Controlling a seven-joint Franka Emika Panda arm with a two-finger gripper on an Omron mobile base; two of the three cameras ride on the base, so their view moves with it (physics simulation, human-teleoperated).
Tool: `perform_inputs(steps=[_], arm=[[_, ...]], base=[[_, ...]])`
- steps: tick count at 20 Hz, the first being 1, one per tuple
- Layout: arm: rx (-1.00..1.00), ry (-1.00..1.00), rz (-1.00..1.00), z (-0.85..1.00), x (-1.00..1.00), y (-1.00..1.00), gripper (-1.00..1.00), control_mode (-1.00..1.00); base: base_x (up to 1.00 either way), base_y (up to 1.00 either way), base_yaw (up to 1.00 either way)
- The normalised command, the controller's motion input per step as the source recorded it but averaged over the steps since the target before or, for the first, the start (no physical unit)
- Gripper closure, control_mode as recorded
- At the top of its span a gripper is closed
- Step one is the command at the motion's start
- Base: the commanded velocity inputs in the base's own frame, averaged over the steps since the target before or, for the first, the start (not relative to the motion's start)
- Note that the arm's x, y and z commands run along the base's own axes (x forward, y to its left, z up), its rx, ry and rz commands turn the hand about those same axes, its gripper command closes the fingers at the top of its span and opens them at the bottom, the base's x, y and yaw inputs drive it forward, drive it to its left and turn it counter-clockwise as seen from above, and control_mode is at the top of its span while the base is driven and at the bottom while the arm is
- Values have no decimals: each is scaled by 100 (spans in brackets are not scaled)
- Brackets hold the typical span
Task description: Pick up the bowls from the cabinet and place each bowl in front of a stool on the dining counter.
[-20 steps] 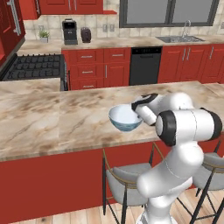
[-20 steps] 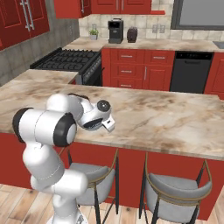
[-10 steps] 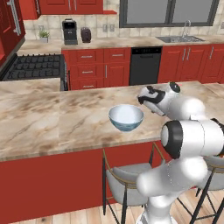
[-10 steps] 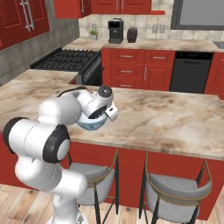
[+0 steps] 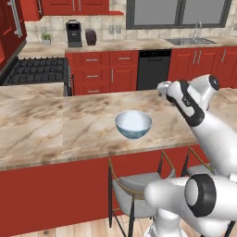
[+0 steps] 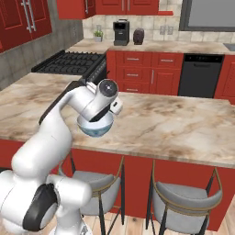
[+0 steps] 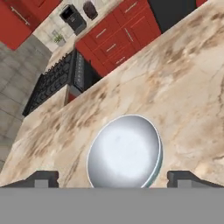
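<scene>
Since a second ago, the two-finger gripper (image 7: 112, 178) has released the white bowl with blue patterning outside (image 5: 133, 124) and lifted off it, its jaws now spread wide and holding nothing. That bowl stands upright on the beige-brown veined marble dining counter (image 5: 55, 125), near the front edge and directly above a grey-seated stool (image 5: 134, 194). In the hand view the bowl lies ahead of the tilted gripper's open fingertips (image 7: 41, 178), so the coming move is judged a clean retreat away from it, back toward the cabinet.
</scene>
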Motion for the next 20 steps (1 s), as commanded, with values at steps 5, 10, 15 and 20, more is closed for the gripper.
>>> perform_inputs(steps=[5, 10, 15, 20], arm=[[-11, -11, 15, 100, -100, 0, -100, -100], [-17, 12, 9, 99, -100, 0, -100, -100], [-20, 19, 7, 26, -96, 0, -100, -100], [-14, 2, 2, -23, -84, 0, -100, -100]], base=[[0, 0, 0], [0, 0, 0], [0, 0, 0], [0, 0, 0]])
